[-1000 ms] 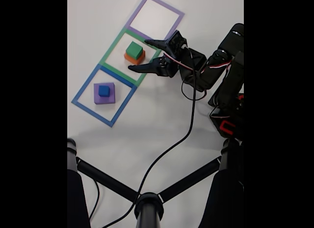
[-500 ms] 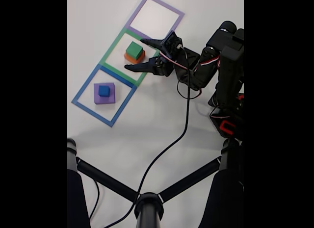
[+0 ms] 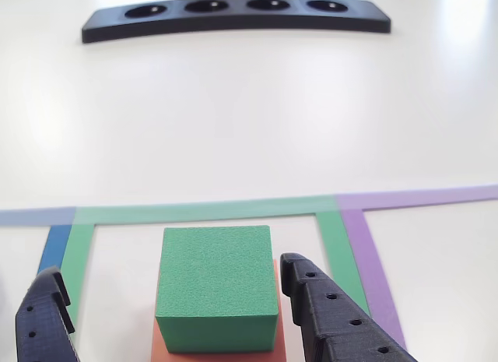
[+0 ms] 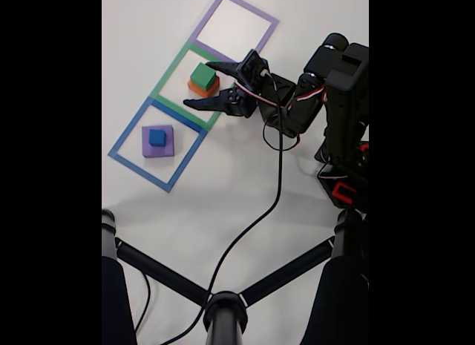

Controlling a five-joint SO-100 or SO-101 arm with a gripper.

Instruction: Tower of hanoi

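Other view. Green block (image 3: 216,288): a cube with a matte, finely grained foam-like surface and crisp edges, sitting on top of an orange block (image 3: 159,346), a wider, flatter slab of which a thin margin shows beneath it. The pair stands between the two fingers of the gripper (image 3: 175,288), apart from both. Jaws spread wide: one black finger (image 3: 331,319) just right of the cube, its plastic layered and dotted with small round holes; the other low at the left edge. Beyond the fingertips, flat tape outlines lie on the smooth white table (image 3: 249,113): a green square (image 3: 210,211) around the stack, a purple square (image 3: 369,253) to the right, a corner of the blue square (image 3: 54,247) to the left. Far ahead of the jaws lies a long black curved bar (image 3: 233,18) with four round recesses.

Fixed view. The gripper (image 4: 197,84) reaches in from the right, its black fingers open on either side of the green block (image 4: 202,76) and the orange block (image 4: 202,88) inside the green square (image 4: 167,76). Past one finger lies the blue square (image 4: 126,133), holding a flat purple block (image 4: 157,141) with a small blue block (image 4: 157,137) on top. Past the other finger lies the purple square (image 4: 204,22). A black cable (image 4: 276,189) trails from the arm toward a black tripod (image 4: 223,304).
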